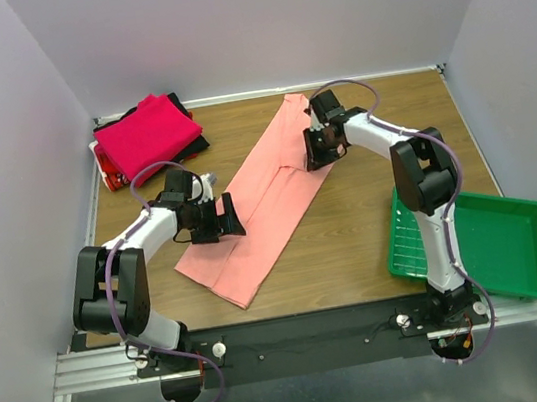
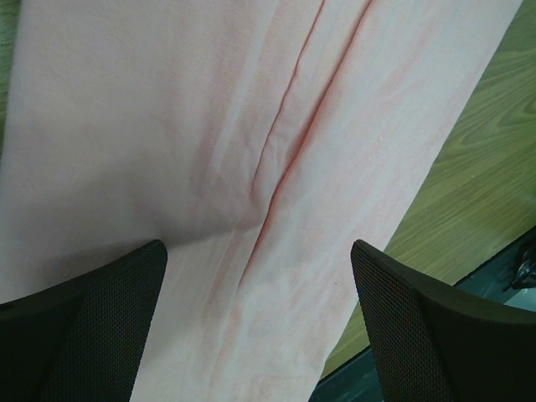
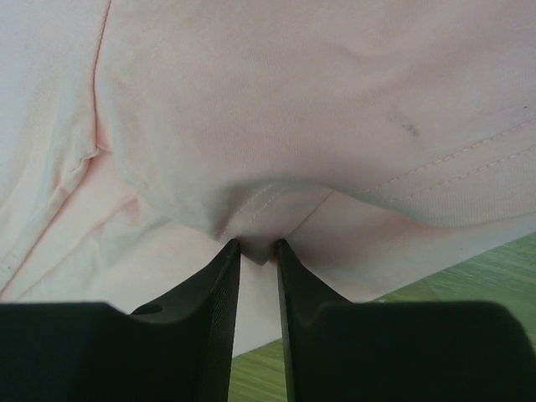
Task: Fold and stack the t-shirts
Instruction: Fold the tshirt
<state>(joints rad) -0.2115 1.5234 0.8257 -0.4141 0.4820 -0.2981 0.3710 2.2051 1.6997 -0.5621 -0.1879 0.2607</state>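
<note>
The pink shirt lies flat on the table, folded lengthwise into a long strip. It runs diagonally from the near left, in front of the left arm, up to the far middle.

At the strip's far end, the right end effector is down on the cloth at its right edge. In the right wrist view its two fingers stand almost together, and a small pucker of the pink shirt is drawn down between their tips, next to a stitched hem. So the right end effector is closed on a pinch of that cloth, with bare table showing just beyond the edge.

Towards the near end, the left end effector is over the strip's left side with its fingers spread wide. The left wrist view shows the pink shirt and a long crease between the two fingers, neither of them visibly on the cloth. The left end effector has hold of nothing.

The stacked shirts, magenta on top with red and black below, sit in the far left corner, well apart from the strip. A green tray sits at the near right edge, beside the right arm's base.
</note>
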